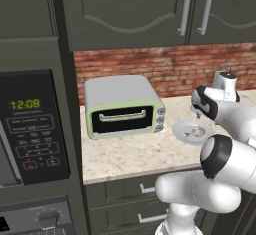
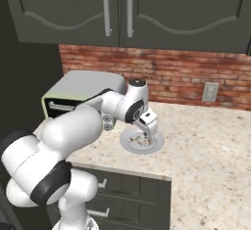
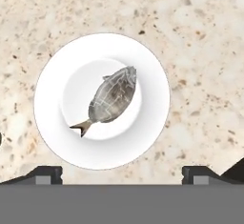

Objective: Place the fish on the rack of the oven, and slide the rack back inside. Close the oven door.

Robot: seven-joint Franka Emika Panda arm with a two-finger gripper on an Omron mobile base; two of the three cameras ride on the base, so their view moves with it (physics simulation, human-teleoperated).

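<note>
The small grey scaled fish (image 3: 112, 99) is lying in the middle of a round white plate (image 3: 152, 75) on the speckled beige stone counter (image 3: 200, 37); the dark two-finger gripper (image 3: 122, 173) is hovering above it, jaws spread wide and gripping nothing; the plate is sitting just beside a pale-green-fronted toaster oven (image 1: 122, 106), below a red brick wall (image 2: 176, 72).

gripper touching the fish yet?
Apart. Hand view: the fish lies untouched on the white plate, with the fingertips spread at the frame's bottom, clear of it.
</note>
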